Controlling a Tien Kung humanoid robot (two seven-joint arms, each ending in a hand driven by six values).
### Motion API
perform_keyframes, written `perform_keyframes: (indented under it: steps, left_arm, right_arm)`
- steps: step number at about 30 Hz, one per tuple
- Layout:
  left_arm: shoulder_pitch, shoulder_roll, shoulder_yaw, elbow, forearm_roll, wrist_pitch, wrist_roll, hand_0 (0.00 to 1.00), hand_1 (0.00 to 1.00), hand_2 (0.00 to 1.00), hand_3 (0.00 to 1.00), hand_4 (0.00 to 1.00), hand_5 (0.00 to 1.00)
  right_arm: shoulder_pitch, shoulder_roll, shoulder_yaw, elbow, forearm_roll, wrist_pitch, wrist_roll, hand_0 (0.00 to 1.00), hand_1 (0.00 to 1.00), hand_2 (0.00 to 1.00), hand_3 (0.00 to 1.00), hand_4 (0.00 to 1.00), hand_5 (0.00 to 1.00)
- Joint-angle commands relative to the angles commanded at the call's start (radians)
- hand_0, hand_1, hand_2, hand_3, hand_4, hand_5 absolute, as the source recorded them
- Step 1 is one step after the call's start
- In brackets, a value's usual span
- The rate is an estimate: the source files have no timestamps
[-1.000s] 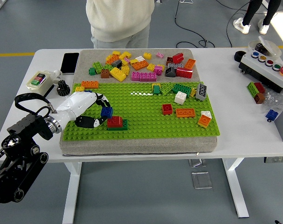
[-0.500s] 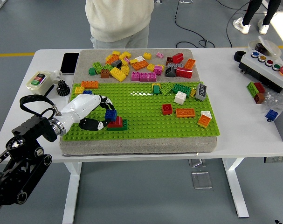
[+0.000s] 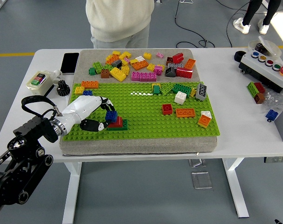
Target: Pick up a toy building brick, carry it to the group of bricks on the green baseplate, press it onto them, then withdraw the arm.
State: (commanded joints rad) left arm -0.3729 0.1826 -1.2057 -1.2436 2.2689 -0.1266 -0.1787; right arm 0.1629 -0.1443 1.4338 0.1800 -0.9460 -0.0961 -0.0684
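Observation:
My left hand [image 3: 105,116] reaches in from the lower left over the green baseplate [image 3: 146,116], fingers curled and shut on a small blue brick [image 3: 111,115]. The blue brick sits against the top left of a red brick [image 3: 116,122], which stands on a dark green brick [image 3: 120,127] near the plate's front left. I cannot tell whether the blue brick is pressed home. My thumb [image 3: 95,125] lies low beside the group. The right hand is out of sight.
Loose bricks [image 3: 141,65] are heaped on the grey pad behind the plate. Red [image 3: 167,108], orange [image 3: 185,112] and white [image 3: 180,97] bricks stand on the plate's right half. A person [image 3: 118,18] stands at the far side. A phone [image 3: 69,62] lies at back left and a button box [image 3: 267,65] at right.
My left hand has carried the blue brick a little to the right and down, from beside the red brick to against its top. Nothing else has moved.

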Motion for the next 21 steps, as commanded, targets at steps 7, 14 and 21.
perform_keyframes:
  steps: [7, 14, 21]
  left_arm:
    - [0.002, 0.001, 0.002, -0.002, 0.000, -0.002, -0.001, 0.646, 0.633, 0.608, 0.564, 0.587, 0.080]
    - [0.002, 0.001, 0.003, 0.004, 0.000, -0.003, -0.001, 0.649, 0.637, 0.610, 0.565, 0.595, 0.085]
    - [0.001, 0.000, 0.002, 0.004, 0.000, -0.001, -0.001, 0.654, 0.639, 0.609, 0.565, 0.609, 0.099]
  right_arm:
    - [0.000, 0.001, -0.002, 0.000, 0.000, -0.001, 0.000, 0.758, 0.682, 0.730, 0.668, 0.928, 0.501]
    - [0.002, 0.001, -0.005, 0.000, 0.003, -0.002, 0.000, 0.758, 0.681, 0.729, 0.668, 0.928, 0.502]
    - [0.000, 0.002, -0.008, 0.000, 0.004, -0.002, 0.000, 0.759, 0.681, 0.729, 0.670, 0.929, 0.502]
